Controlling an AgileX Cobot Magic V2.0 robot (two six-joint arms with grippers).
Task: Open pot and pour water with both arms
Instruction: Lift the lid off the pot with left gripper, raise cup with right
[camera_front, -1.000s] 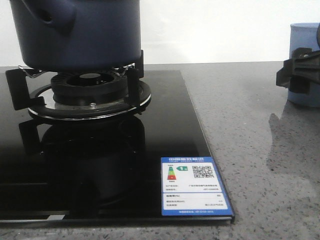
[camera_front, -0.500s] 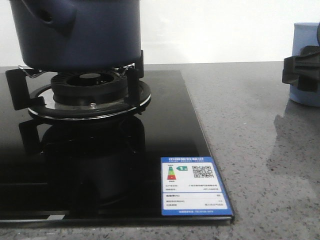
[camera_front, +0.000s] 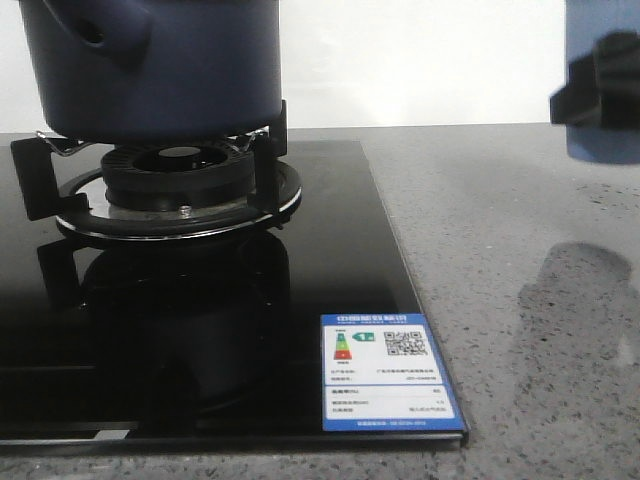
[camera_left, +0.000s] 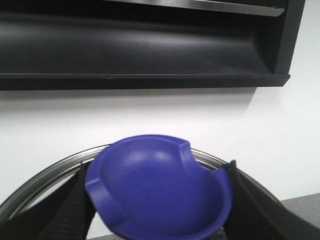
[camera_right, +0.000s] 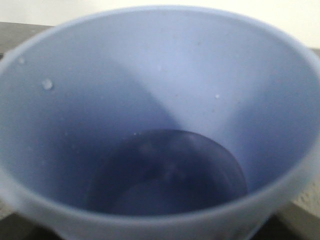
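Note:
The dark navy-blue pot (camera_front: 160, 70) stands on the gas burner (camera_front: 175, 170) at the far left, its handle stub (camera_front: 100, 35) facing me; its top is out of view. My left gripper (camera_left: 160, 217) is shut on the lid's violet-blue knob (camera_left: 155, 185), black fingers (camera_left: 70, 210) on either side, with the lid's steel rim (camera_left: 45, 177) behind it. My right gripper (camera_front: 600, 85) is shut on the pale blue cup (camera_front: 605, 135) and holds it above the counter at the far right. In the right wrist view the cup (camera_right: 160, 85) holds some water (camera_right: 165, 175).
The black glass cooktop (camera_front: 200, 330) carries an energy label (camera_front: 390, 372) at its front right corner. Grey speckled countertop (camera_front: 520, 300) lies to its right. A black range hood (camera_left: 140, 45) hangs on the white wall in the left wrist view.
My right gripper has lifted the pale blue cup off the countertop, up and slightly left. The pot has not moved.

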